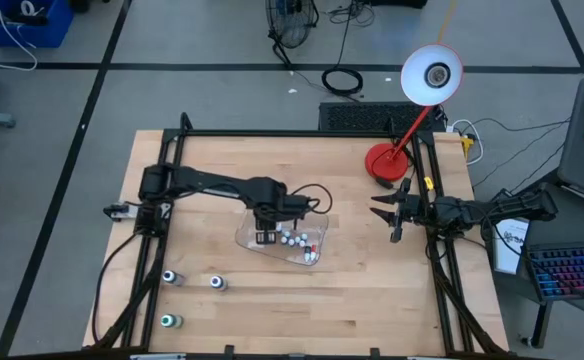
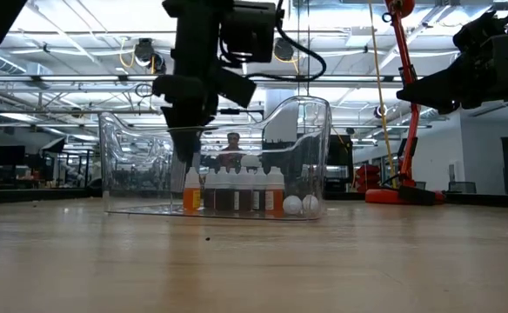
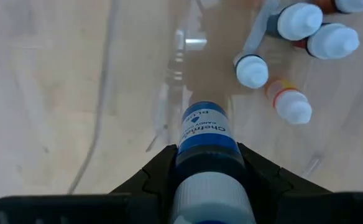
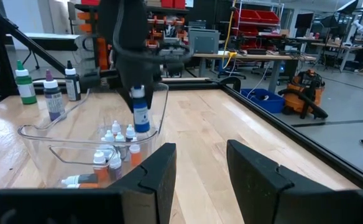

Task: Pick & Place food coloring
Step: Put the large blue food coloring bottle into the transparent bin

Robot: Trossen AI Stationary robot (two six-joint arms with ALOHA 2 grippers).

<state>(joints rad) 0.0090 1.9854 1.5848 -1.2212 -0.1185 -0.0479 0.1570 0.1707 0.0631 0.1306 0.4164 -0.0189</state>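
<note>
A clear plastic tray stands mid-table with several small food coloring bottles upright in a cluster inside it; their white caps show in the left wrist view. My left gripper hangs over the tray's left part, shut on a blue bottle with a white cap. Three more bottles stand on the bare table near the left front. My right gripper waits at the table's right side, level and open, with nothing between its fingers. My left gripper pinches the blue bottle between its two fingers at its upper body, just below the white cap. The fingers come from above, pointing down. The bottle hangs upright below them, cap up, inside the tray's walls and off its floor.
A red desk lamp stands at the far right, its base on the table and its white head beyond the far edge. Green, purple and black bottles stand outside the tray. Black frame rails run along both table sides.
</note>
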